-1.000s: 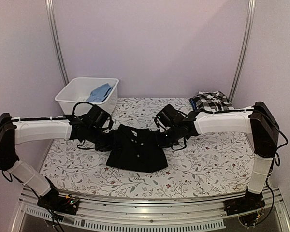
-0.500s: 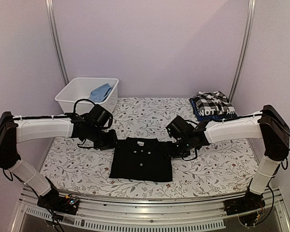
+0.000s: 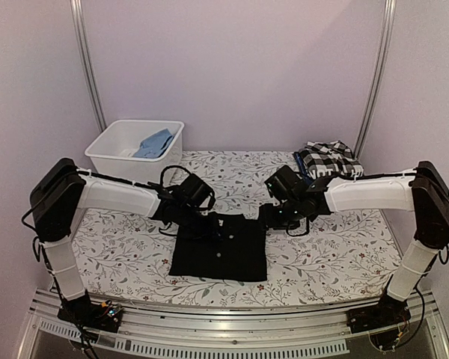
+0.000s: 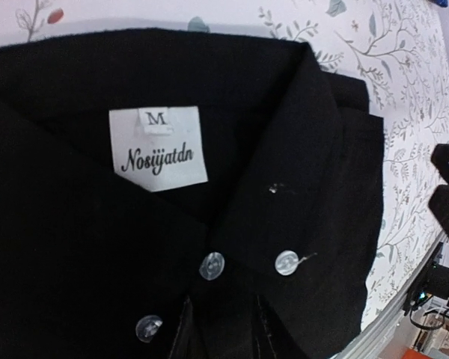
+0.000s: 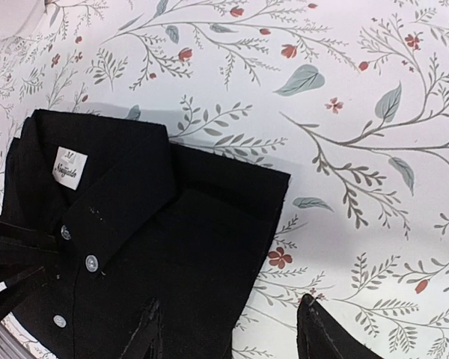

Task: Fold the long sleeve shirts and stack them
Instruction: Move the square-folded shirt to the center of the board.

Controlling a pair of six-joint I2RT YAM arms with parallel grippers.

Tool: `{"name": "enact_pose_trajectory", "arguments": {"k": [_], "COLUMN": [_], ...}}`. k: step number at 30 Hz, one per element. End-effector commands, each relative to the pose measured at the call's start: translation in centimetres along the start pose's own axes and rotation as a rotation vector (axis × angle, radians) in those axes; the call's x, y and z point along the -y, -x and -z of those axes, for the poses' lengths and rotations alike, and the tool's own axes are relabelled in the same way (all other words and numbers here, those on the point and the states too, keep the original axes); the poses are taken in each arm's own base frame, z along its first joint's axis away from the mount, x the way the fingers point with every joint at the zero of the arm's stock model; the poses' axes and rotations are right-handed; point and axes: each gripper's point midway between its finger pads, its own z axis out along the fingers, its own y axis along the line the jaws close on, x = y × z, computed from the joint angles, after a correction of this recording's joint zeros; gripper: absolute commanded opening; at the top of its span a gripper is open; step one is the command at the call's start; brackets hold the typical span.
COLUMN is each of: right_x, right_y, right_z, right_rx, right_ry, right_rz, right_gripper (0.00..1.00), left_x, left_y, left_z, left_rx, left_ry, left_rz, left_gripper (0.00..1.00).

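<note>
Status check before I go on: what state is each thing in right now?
black collared shirt, folded, flat on table, buttons up.
checked shirt, folded, on far-right pile.
white bin, holds blue cloth.
left claw, partly closed above shirt.
right claw, open at shirt's edge.

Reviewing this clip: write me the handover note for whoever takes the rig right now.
Left tool: partly closed, low over the black shirt near its collar, holding nothing.
Right tool: open, at that shirt's far right corner, holding nothing.
Things: black shirt flat on the table, mid-way; checked shirt folded at the back right.
Done: the black shirt looks folded.
Left: probably lift it onto the checked shirt. A blue cloth lies in the bin; cannot tell what it is.
</note>
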Motion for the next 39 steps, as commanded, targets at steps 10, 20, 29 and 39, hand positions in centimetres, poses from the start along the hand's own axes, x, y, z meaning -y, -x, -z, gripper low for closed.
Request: {"name": "enact_pose_trajectory", "arguments": {"k": [10,20,29,39], "right_x": [1.8,4.5,9.5,17.8], "right_y": [2.1,3.4,5.6,11.7], "right_z": [1.7,1.5,0.8,-1.5], "right_rx": [0.069,0.085,0.110,0.170], "right_ry": [-0.014,-0.051,-0.119,-0.279], "right_rz": [-0.012,-0.039,-0.097,-0.149], "right_gripper": [0.62,0.63,0.64,0.62], "left_x": [-6.0,-12.6,-17.1,-18.8], "left_y": [-3.6,-4.8,-3.5,-2.2], "left_z": [-1.8,1.9,4.6,7.0], "left_rx": [-0.057,-0.034,-0.020,-0.039], "left_ry": [0.109,0.216,0.288,0.340], "left_rz": [0.081,0.140,0.143,0.090], "left_gripper": [0.27,0.27,0.27,0.27]}}
